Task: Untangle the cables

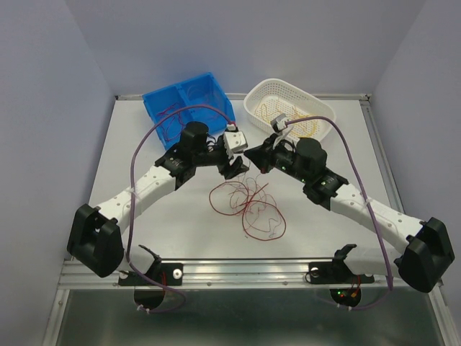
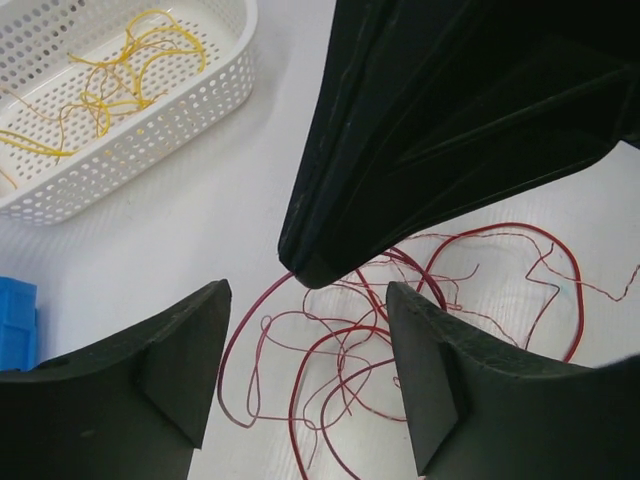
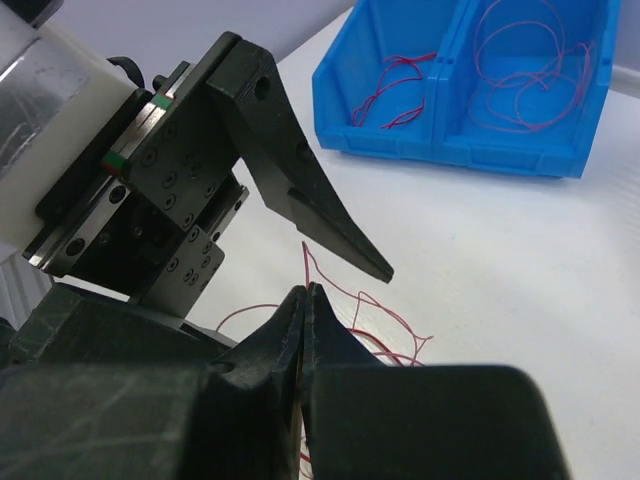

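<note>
A tangle of dark red cables (image 1: 248,205) lies on the white table between the arms. My right gripper (image 1: 252,155) hangs over its far edge. In the right wrist view it (image 3: 307,292) is shut on one dark red strand (image 3: 305,261) that sticks up out of the tips. My left gripper (image 1: 233,168) is right beside it, open and empty. In the left wrist view its jaws (image 2: 305,365) stand wide apart above the red loops (image 2: 291,405), with the right gripper's black body (image 2: 450,130) just ahead of them.
A blue two-part bin (image 1: 189,90) at the back left holds red cables (image 3: 390,100). A white perforated basket (image 1: 282,81) at the back right holds yellow-orange cables (image 2: 120,90). Grey walls enclose the table. Purple-grey arm cables arch over both arms.
</note>
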